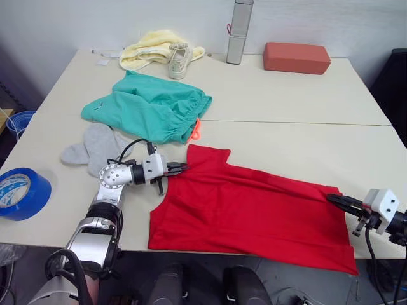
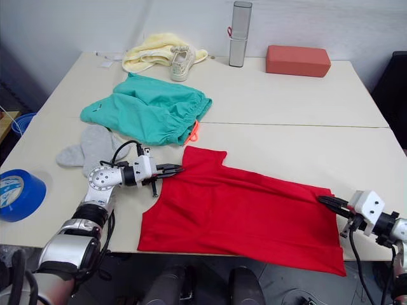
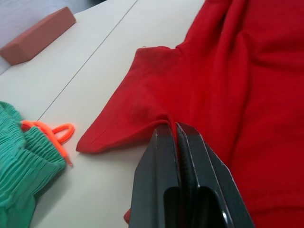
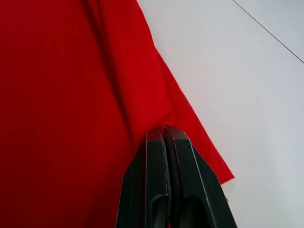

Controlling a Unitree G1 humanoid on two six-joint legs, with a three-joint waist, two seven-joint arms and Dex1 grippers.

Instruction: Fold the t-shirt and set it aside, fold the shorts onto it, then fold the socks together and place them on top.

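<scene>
Head views, counts: one t-shirt (image 1: 254, 213), one shorts (image 1: 149, 107), two socks (image 1: 95, 147) lying overlapped, two tools, one surface (image 1: 286, 108).
Head views, t-shirt: spread flat across the lower centre of the frame, its near hem at the surface's front edge, one sleeve pointing up toward the shorts.
Head views, left tool (image 1: 179, 168): at lower left of centre, fingers pressed together on the t-shirt's left edge just below the sleeve.
Head views, right tool (image 2: 325, 202): at lower right, fingers together on the t-shirt's right edge.
Head views, shorts: upper left of centre, crumpled, orange drawstring (image 1: 195, 130) hanging toward the t-shirt, near the sleeve but apart from it.
Head views, socks: left of the left tool, below the shorts, touching the shorts' lower edge.
Head views, other things: blue tape roll (image 1: 20, 192) at far left edge; pale yellow cloth (image 1: 149, 49) and white shoe (image 1: 180, 60) at upper left; grey cylinder (image 1: 238, 32) at top centre; red-brown block (image 1: 296, 57) at upper right. All lie well apart from the t-shirt.
Left wrist view, tool: black fingers (image 3: 156, 180) closed with a pinch of red fabric between the tips; the sleeve lies beyond, the drawstring and green fabric at left.
Right wrist view, tool: black fingers (image 4: 154, 185) closed on a puckered fold at the t-shirt's edge, bare surface to the right.
</scene>
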